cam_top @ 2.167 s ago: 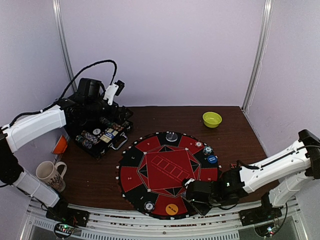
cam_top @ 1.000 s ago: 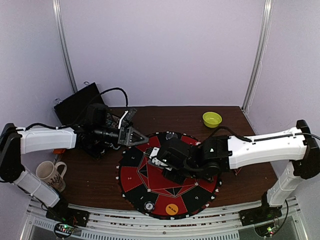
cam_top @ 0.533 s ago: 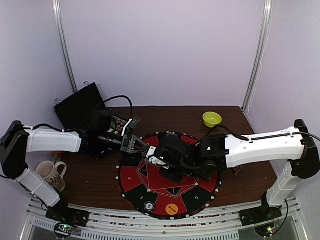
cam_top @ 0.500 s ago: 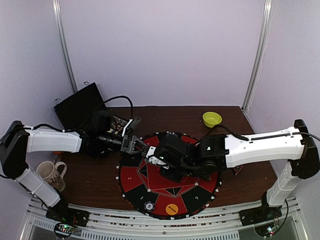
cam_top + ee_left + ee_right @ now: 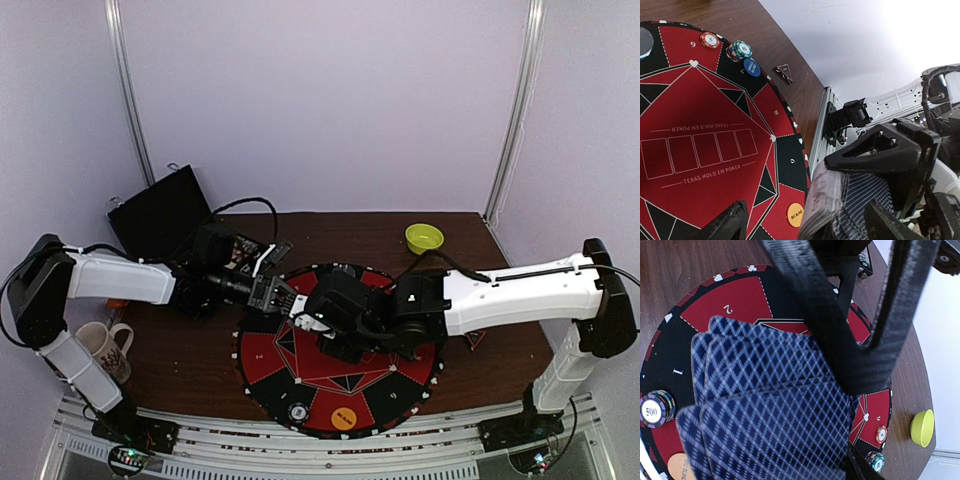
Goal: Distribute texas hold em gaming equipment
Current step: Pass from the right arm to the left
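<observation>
Right pincer (image 5: pixel 312 318) is clamped on a fanned pack of playing cards (image 5: pixel 770 405), blue-grey backs up, held in the air over the mat (image 5: pixel 705 125) centre. Left pincer (image 5: pixel 283 297) sits just beside it w/ jaws wide and the pack's edge btwn its fingers. Whether a pad already touches a card I can't tell, the view's too close. Out from the pack: an orange disc (image 5: pixel 795 215) on the mat near it, then a chip stack (image 5: pixel 740 50) and a blue disc (image 5: pixel 752 67) at the mat's far rim, bare desk (image 5: pixel 765 20) past that. Step in hand, prob: card hand-off, left taking from right to deal round the seats. Next move needs the left jaws to shut on one or two cards only, the right to hold firm, then a clean slide out w/o dragging the fan.
</observation>
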### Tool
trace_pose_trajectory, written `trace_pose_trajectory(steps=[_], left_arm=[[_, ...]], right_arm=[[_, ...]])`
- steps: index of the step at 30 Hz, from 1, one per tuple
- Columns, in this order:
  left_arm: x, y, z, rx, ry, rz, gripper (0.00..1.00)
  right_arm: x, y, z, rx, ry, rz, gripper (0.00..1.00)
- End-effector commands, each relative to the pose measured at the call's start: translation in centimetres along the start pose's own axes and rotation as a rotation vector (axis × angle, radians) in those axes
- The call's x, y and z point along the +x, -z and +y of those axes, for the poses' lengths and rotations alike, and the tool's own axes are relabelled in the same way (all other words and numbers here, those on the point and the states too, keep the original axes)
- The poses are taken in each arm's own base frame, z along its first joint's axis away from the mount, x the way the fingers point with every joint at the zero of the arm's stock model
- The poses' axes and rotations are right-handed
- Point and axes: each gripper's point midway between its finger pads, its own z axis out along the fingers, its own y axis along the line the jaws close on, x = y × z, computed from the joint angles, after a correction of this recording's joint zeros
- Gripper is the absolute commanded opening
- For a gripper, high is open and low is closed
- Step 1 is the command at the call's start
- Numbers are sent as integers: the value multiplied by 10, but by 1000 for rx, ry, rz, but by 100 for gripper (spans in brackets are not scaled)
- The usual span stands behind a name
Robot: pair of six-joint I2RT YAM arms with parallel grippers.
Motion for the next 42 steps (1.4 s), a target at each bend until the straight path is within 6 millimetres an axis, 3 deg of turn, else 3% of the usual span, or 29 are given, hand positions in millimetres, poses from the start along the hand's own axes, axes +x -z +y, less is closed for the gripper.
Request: trace_pose_trajectory(steps=[1,6,9,13,18,23,26,28,31,36,41,42], left_arm=[[-10,-6,-16,85,-51,12,79],[-2,-10,-18,99,-65,57,62],[7,-16,-22,106,-88,108,64],[11,-20,-9,55,-89,131,63],[8,-23,-14,88,-95,129,41],[7,-20,-26,131,-135,128,3],[6,-18,-32,150,-155,116,0],[1,-17,-35,146,-170,94,0],[-8,-17,-34,121,-184,61,0],[-18,-19,-35,107,-215,41,0],[-31,-16,-42,92,-269,14,0],[-33,-15,-45,85,-283,4,0]], right_arm=[[-5,-5,-10,58,24,1,44],[-4,-8,-14,91,47,11,44],[-5,-10,-18,108,53,12,43],[-10,-9,-22,114,56,-3,43],[-10,-8,-23,117,58,-4,43],[-9,-8,-30,127,39,-8,43],[-11,-7,-34,130,16,-18,43],[-12,-5,-38,131,-10,-24,51],[-13,0,-42,53,-122,-36,99],[-18,32,-36,-353,-406,-198,100],[-19,72,-70,-484,-686,-504,100],[-12,76,-71,-531,-726,-545,100]])
